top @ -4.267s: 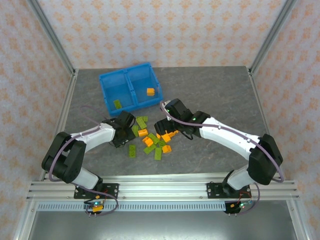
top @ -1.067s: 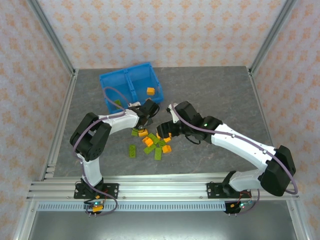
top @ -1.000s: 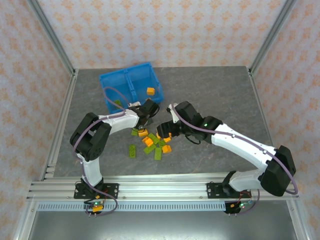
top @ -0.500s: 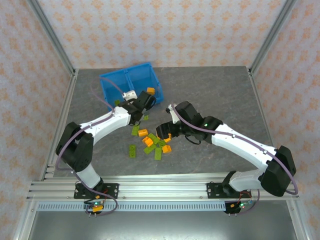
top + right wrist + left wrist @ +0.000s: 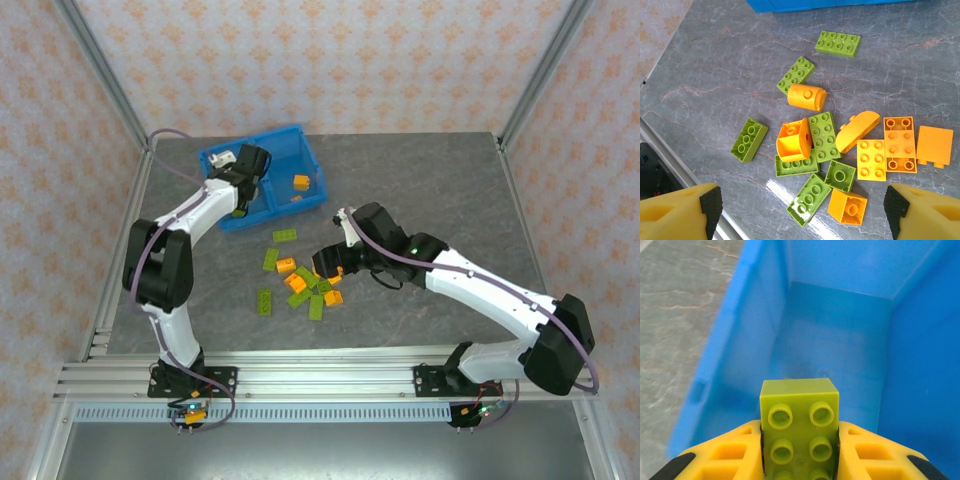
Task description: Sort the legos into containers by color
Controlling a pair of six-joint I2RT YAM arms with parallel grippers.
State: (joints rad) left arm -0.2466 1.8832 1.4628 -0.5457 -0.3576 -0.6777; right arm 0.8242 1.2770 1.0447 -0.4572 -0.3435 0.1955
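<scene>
My left gripper [image 5: 244, 182] hangs over the left compartment of the blue bin [image 5: 314, 168]. It is shut on an olive-green lego [image 5: 799, 432], studs toward the camera, squeezed between yellow fingers [image 5: 720, 460], with the bin's blue floor and walls [image 5: 740, 330] below. An orange lego [image 5: 300, 182] lies in the right compartment. The loose pile of green and orange legos [image 5: 310, 285] sits in front of the bin. My right gripper [image 5: 326, 262] hovers open above that pile [image 5: 812, 135], its fingertips [image 5: 710, 200] wide apart and holding nothing.
Stray green bricks lie at the pile's left: a flat plate [image 5: 284, 236], one at the near left [image 5: 265, 300] and another [image 5: 749, 140]. Metal frame posts and patterned walls border the grey table [image 5: 430, 190], and a rail runs along the near edge.
The left arm swung from the pile up and left to the bin's left compartment, carrying the green lego. The right arm shifted and rose a little.
</scene>
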